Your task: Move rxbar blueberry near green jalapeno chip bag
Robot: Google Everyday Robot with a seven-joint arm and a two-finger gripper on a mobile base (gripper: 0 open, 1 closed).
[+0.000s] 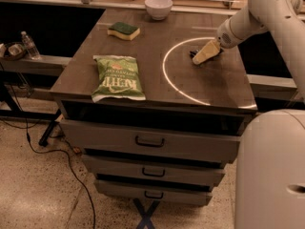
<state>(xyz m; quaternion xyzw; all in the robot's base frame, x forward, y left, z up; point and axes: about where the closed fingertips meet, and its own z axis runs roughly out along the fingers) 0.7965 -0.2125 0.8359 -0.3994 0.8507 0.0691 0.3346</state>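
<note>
On the left half of the table (78, 73) lies the green jalapeno chip bag (117, 78), flat and label up, close to the front edge. Just behind it sits a green-topped sponge (123, 30), and further back a white bowl (158, 7). Well to the right, inside a bright ring of light (163, 73), is the rxbar blueberry (194, 54). Only a dark sliver of it shows under the hand (200, 58), which is down on it at a slant. We cannot tell whether the hand is wide, narrow or already clamped on the bar. We judge the bar light, flat and fairly stiff, in a slick wrapper that may skid on the table. We would take it across its narrow width, near the middle, firmly but without crushing it.
</note>
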